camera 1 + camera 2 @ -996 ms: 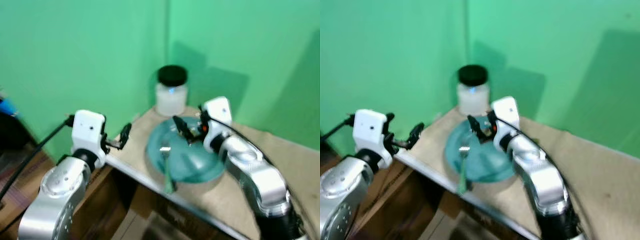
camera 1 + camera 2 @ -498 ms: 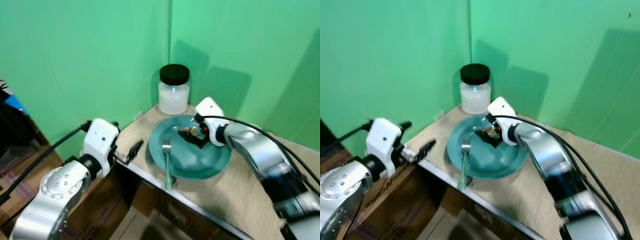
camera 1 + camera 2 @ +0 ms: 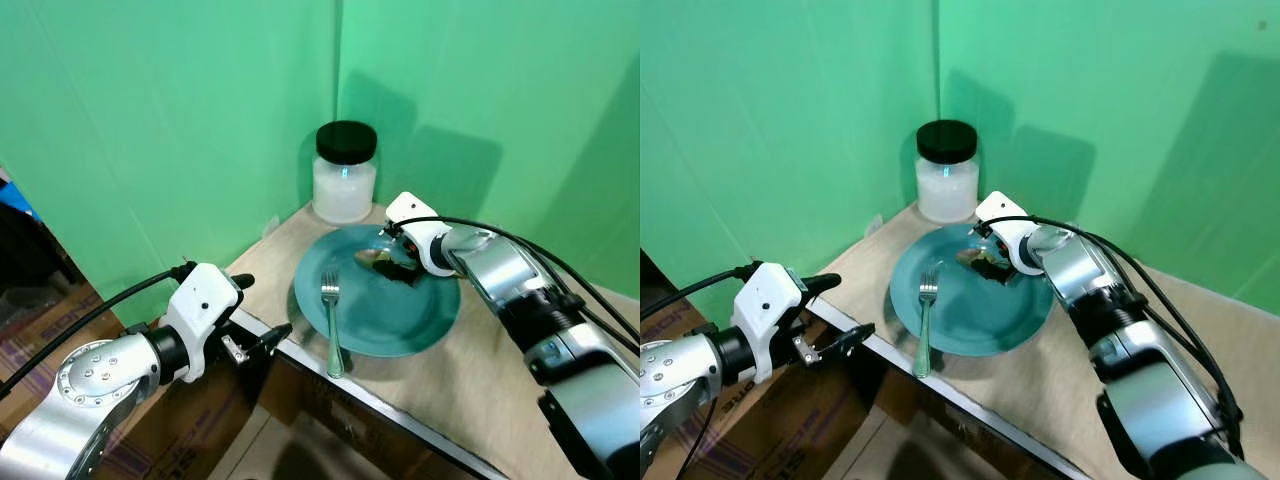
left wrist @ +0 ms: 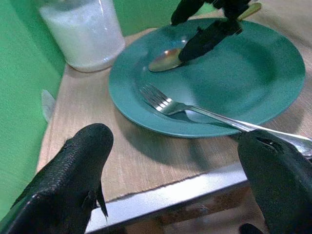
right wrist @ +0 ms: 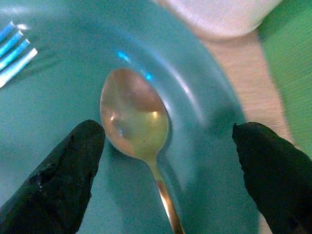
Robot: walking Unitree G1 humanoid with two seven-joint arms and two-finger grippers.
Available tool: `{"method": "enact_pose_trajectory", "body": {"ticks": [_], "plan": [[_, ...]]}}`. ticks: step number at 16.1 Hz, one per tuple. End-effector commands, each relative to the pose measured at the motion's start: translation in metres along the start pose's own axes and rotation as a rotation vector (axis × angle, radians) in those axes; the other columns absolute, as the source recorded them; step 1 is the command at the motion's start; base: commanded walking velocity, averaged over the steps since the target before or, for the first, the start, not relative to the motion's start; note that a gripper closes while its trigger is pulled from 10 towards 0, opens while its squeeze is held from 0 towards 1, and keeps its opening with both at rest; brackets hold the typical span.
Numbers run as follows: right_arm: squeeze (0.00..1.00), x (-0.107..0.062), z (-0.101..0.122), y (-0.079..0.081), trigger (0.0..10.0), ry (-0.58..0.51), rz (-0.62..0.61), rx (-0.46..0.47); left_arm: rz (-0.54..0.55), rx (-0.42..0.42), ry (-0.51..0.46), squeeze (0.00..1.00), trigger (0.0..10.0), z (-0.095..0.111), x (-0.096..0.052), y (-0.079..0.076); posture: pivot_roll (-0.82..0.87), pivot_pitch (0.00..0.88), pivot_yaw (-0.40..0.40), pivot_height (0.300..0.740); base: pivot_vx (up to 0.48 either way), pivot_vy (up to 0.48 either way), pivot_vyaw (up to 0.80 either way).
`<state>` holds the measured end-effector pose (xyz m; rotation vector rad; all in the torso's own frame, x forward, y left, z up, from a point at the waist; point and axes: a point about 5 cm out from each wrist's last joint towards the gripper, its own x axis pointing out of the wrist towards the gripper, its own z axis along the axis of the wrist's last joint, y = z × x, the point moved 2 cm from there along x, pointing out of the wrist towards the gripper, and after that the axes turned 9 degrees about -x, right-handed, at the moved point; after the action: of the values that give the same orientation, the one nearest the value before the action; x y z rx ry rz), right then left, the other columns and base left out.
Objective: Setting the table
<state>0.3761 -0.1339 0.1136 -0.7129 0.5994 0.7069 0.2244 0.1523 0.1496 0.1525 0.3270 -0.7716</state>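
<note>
Your right arm reaches in from the right, forearm stretched low across the table (image 3: 470, 385) with the wrist bent toward the far corner. The right gripper (image 3: 392, 262) hangs just over the far part of the plate (image 3: 420, 325), and in its wrist view the black fingers (image 5: 61, 180) stand wide apart, one on each side of the spoon (image 5: 134, 124). They aren't clamped on it. The spoon lies in the plate, bowl up, with its handle running back between the fingers toward the wrist.

Your left arm is bent at the elbow, off the table's near-left edge and above its level, with the white wrist housing turned toward the plate. The left gripper (image 3: 262, 325) points at the metal-trimmed edge; its fingers (image 4: 68, 180) are spread apart and hold nothing, with the edge strip in view between them.

The teal plate sits close to the near-left edge, near the far corner where the two green walls meet. The fork (image 3: 331, 325) lies on the plate's left side, tines on the plate pointing to the far corner, and its handle runs over the rim to the table edge. The jar (image 3: 344, 172), white inside with a black lid, stands in the far corner just beyond the plate. No readable writing shows on the jar, plate or cutlery. A cardboard box (image 3: 770, 440) under the left arm carries print too small to read.
</note>
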Motion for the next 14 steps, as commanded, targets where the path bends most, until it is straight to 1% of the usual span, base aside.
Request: {"method": "enact_pose_trajectory", "body": {"ticks": [1, 3, 4, 5, 6, 7, 8, 9, 10, 11, 13, 14], "plan": [[0.0, -0.001, 0.001, -0.005, 10.0, -0.009, 0.001, 0.023, -0.024, 0.01, -0.013, 0.0, 10.0, 0.003, -0.002, -0.004, -0.05, 0.0, 0.012, 0.74, 0.0, 0.0, 0.0], [0.0, 0.0, -0.002, -0.005, 10.0, 0.014, 0.024, 0.041, -0.052, 0.003, -0.018, 0.0, 10.0, 0.003, -0.001, -0.006, -0.05, 0.0, 0.013, 0.74, 0.0, 0.0, 0.0], [0.0, 0.001, -0.004, -0.005, 9.5, 0.021, 0.041, 0.048, -0.068, 0.003, -0.016, 0.0, 10.0, 0.002, -0.001, -0.008, -0.04, 0.0, 0.012, 0.74, 0.0, 0.0, 0.0], [0.0, 0.001, -0.006, -0.005, 7.0, 0.029, 0.051, 0.058, -0.076, 0.005, -0.014, 0.0, 10.0, 0.002, -0.001, -0.008, -0.04, 0.0, 0.012, 0.74, 0.0, 0.0, 0.0], [0.0, 0.001, -0.008, -0.005, 4.9, 0.038, 0.055, 0.063, -0.081, 0.006, -0.012, 0.0, 10.0, 0.002, -0.002, -0.008, -0.04, 0.0, 0.012, 0.74, 0.0, 0.0, 0.0], [0.0, 0.001, -0.01, -0.006, 4.7, 0.042, 0.057, 0.063, -0.088, 0.008, -0.012, 0.0, 10.0, 0.002, -0.002, -0.008, -0.04, 0.0, 0.009, 0.74, 0.0, 0.0, 0.0], [0.0, 0.0, -0.014, -0.008, 4.0, 0.052, 0.06, 0.065, -0.114, 0.015, -0.02, 0.0, 10.0, 0.003, 0.0, -0.01, -0.04, 0.0, 0.006, 0.74, 0.0, 0.0, 0.0], [0.0, -0.001, -0.016, -0.009, 3.7, 0.063, 0.059, 0.063, -0.137, 0.024, -0.026, 0.0, 10.0, 0.005, 0.001, -0.011, -0.04, 0.0, -0.001, 0.74, 0.0, 0.0, 0.0], [0.0, -0.001, -0.018, -0.011, 3.7, 0.069, 0.059, 0.059, -0.168, 0.018, -0.043, 0.0, 10.0, 0.006, 0.002, -0.013, -0.04, 0.0, 0.0, 0.74, 0.0, 0.0, 0.0], [0.0, -0.002, -0.019, -0.011, 3.6, 0.073, 0.06, 0.053, -0.176, 0.01, -0.054, 0.0, 10.0, 0.007, 0.003, -0.013, -0.05, 0.0, 0.001, 0.74, 0.0, 0.0, 0.0], [0.0, -0.003, -0.021, -0.012, 3.4, 0.08, 0.067, 0.043, -0.191, 0.02, -0.047, 0.0, 10.0, 0.005, 0.004, -0.011, -0.05, 0.0, 0.0, 0.74, 0.0, 0.0, 0.0], [0.0, -0.003, -0.022, -0.012, 2.4, 0.09, 0.073, 0.032, -0.203, 0.015, -0.046, 0.0, 10.0, 0.004, 0.004, -0.011, -0.05, 0.0, 0.0, 0.74, 0.0, 0.0, 0.0]]}}
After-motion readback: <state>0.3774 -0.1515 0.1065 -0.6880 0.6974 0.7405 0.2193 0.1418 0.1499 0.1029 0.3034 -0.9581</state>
